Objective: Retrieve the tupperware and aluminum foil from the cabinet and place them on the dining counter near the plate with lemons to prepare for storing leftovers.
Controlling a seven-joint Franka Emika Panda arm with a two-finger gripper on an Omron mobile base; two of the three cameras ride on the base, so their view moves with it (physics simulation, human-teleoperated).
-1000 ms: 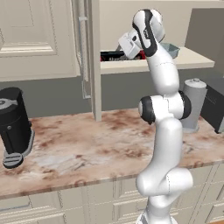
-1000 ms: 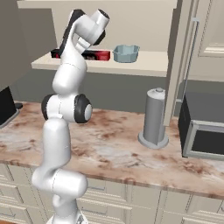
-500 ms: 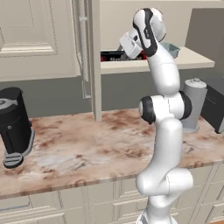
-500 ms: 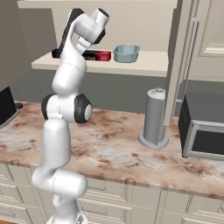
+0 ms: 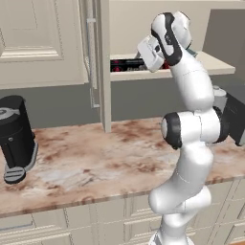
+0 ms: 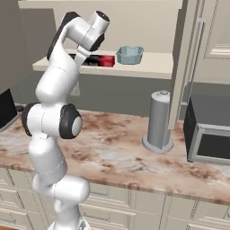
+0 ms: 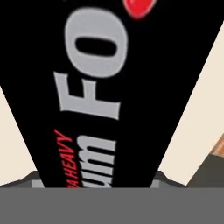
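Hand view has the jaws closed around the aluminum foil point(image 7: 109, 96); right base view adds the tupperware point(image 6: 130, 54) beside it.

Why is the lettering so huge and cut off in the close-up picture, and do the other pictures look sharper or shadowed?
Hand view: the camera sits almost against the aluminum foil, so its lettering looms, soft-edged and cropped. Left base view: even, flat light, with the open cabinet casting soft shade on the wall below its shelf. Right base view: crisp enough to show the tupperware; no glare.
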